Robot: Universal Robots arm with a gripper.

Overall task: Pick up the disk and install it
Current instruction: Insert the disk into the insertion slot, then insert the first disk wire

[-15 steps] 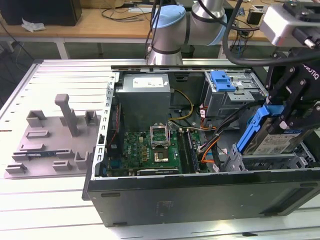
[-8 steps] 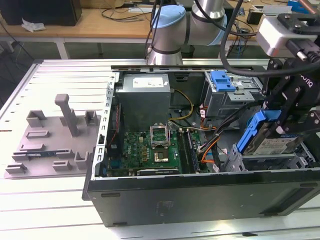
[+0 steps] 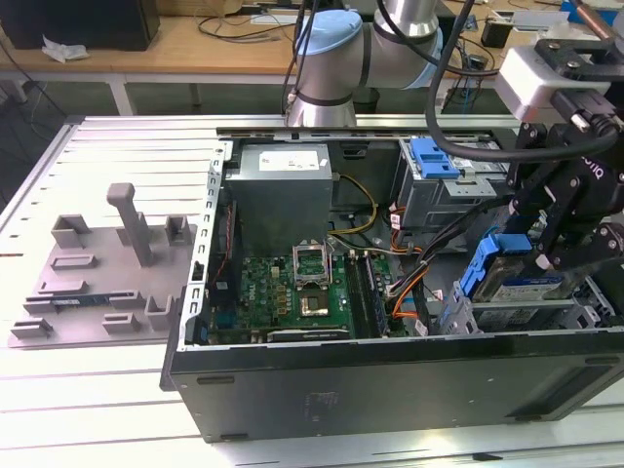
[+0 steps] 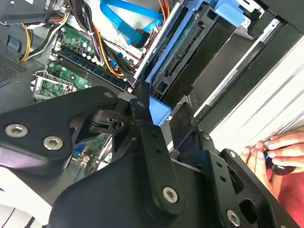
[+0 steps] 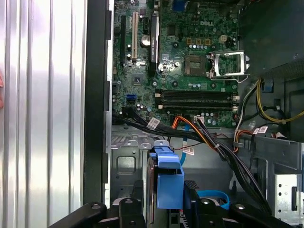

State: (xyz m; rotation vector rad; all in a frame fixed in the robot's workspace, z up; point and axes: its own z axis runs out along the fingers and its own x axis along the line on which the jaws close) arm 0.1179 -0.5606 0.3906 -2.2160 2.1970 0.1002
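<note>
While partly hidden, disk (image 5: 169, 183) (in pincer (image 5: 165, 211))

Silver metal disk (image 3: 527, 286) edged in glossy blue plastic; matt black fingers (image 4: 153, 137); ribbed satin metal bench (image 3: 97, 419) lower left.

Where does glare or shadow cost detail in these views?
First wrist view: the ribbed table glares nearly white. Second wrist view: it washes out, and the end effector is a black mass. Exterior view: even light, the motherboard shows plainly.
</note>
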